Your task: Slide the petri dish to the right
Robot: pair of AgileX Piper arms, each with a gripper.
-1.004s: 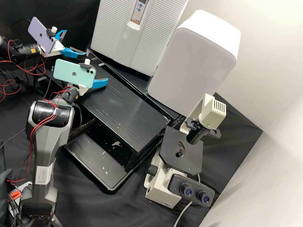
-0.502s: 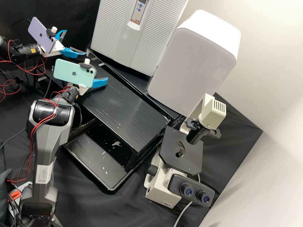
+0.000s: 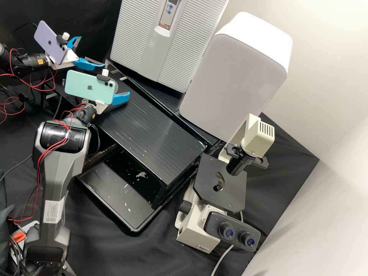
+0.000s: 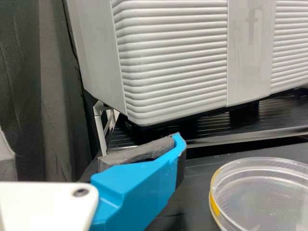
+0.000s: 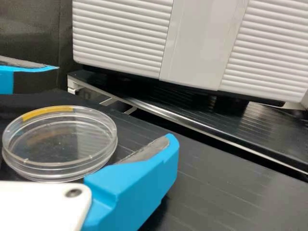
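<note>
**Dish waiting, push not yet begun**

The petri dish (image 5: 60, 139) lies flat on the black surface (image 3: 153, 130) in front of the ribbed grey unit (image 3: 165, 38), between the two grippers. The left gripper (image 3: 92, 51) has its fingers spread. For the right gripper (image 3: 119, 99) I can't tell. I'd call this lining up. The next move calls for a finger set low against the rim, then a steady sideways shove. The wrist views give the dish and its yellow strip (image 5: 45, 112), and the high view gives how both arms stand.
</note>
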